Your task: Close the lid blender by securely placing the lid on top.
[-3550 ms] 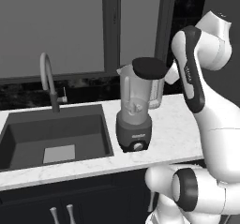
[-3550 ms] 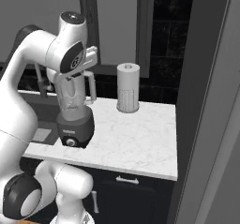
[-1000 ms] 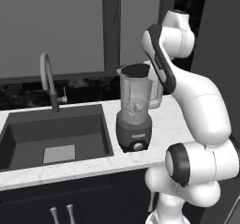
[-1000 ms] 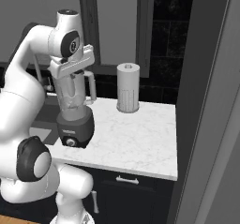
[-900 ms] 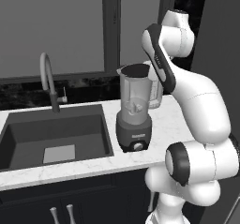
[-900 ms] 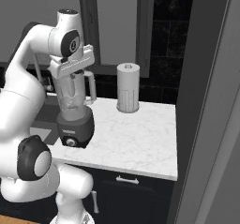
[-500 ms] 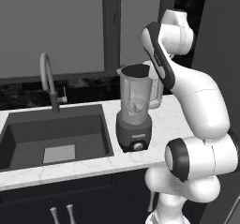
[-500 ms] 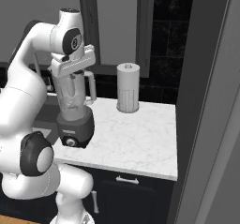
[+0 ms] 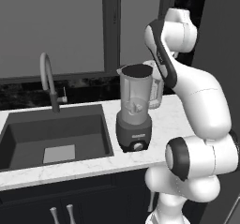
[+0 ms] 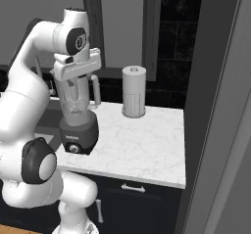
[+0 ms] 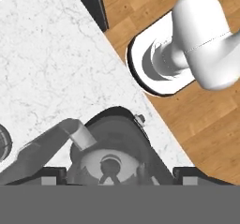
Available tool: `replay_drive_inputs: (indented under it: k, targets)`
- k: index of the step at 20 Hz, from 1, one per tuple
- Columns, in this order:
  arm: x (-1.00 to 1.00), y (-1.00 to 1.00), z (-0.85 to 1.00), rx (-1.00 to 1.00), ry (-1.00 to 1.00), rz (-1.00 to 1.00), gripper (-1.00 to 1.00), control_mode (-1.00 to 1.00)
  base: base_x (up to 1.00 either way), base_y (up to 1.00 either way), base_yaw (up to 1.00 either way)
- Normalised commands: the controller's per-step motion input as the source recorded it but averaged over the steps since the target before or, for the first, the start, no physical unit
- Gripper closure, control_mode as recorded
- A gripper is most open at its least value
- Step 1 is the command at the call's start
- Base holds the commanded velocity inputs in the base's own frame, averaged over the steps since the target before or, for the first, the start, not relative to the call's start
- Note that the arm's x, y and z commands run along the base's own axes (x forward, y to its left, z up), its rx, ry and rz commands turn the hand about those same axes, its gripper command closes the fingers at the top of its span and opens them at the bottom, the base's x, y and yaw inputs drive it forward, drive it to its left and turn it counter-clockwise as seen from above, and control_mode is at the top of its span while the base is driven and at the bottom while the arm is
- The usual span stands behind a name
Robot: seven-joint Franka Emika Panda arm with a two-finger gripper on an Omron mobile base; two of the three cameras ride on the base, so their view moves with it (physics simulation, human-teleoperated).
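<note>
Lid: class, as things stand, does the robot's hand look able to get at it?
Probably yes. The hand hangs open directly over the blender, and the lid appears to sit on the jar's mouth just beneath it, with nothing in between.

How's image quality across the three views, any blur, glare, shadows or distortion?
Left base view: sharp, flat lighting, blender jar clear with faint reflections, sink basin dark. Right base view: sharp, no clear shadow beside the upright roll on the marble counter. Hand view: looks straight down into the jar, close range stretches it, a flat grey band across the bottom.
</note>
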Motion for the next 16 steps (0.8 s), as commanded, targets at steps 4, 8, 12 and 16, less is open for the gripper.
replay_drive_inputs:
  k: [4,8,12,16]
  targets:
    - [-0.39,-0.03,0.0,0.0,0.0,-0.13,-1.0,-1.0,0.0,0.0,0.0]
    - [-0.56,-0.03,0.0,0.0,0.0,-0.14,-1.0,-1.0,0.0,0.0,0.0]
    - [-0.47,-0.1,0.0,0.0,-0.12,-0.1,-1.0,-1.0,0.0,0.0,0.0]
    - [-0.22,-0.47,0.0,0.01,-0.19,-0.01,-1.0,-1.0,0.0,0.0,0.0]
